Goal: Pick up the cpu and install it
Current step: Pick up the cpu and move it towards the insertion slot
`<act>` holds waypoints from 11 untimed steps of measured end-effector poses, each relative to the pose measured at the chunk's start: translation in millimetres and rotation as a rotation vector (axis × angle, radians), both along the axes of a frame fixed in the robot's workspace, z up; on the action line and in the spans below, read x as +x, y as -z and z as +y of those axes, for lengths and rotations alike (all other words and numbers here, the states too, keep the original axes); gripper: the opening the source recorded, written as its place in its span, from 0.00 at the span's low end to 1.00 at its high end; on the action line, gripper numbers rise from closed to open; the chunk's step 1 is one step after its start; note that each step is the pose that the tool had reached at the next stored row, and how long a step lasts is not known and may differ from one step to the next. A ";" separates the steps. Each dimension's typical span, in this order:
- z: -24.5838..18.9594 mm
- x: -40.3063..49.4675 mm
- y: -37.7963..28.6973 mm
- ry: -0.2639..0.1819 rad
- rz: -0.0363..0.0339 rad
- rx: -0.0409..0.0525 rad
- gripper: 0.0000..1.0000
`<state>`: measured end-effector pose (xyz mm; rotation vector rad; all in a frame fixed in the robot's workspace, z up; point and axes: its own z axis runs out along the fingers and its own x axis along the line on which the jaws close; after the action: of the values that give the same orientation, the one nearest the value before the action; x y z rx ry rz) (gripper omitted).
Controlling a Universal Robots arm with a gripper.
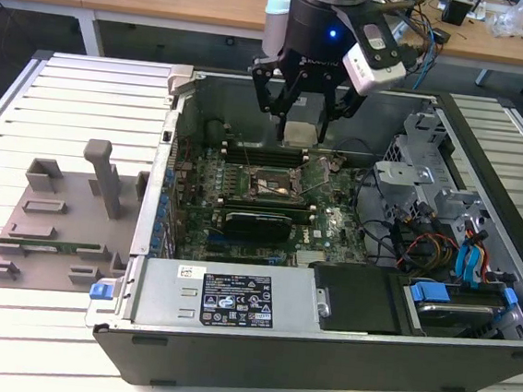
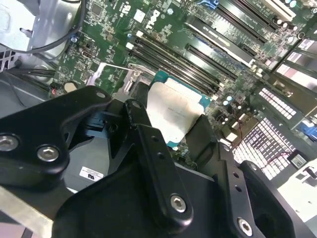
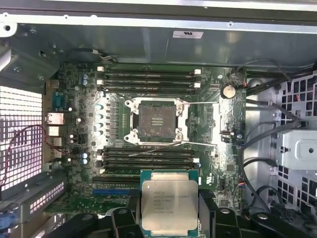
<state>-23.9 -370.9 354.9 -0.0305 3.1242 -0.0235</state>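
Claw (image 1: pixel 303 121): clamped on the cpu (image 3: pixel 169 206), held flat.
Socket (image 3: pixel 156 121): open, empty.
Offset: cpu high, apart; socket not directly beneath.

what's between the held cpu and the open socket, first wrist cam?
In the first wrist view, a bank of black memory slots runs across the stretch between the cpu and the open socket.
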 end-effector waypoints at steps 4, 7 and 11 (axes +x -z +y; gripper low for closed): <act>0.1 2.9 5.6 0.000 0.0000 0.0000 0.55; 0.0 4.1 14.6 0.000 0.0000 0.0000 0.55; 0.1 4.9 21.4 0.000 0.0000 0.0001 0.55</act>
<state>-19.0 -370.9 333.5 -0.0305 3.1242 -0.0234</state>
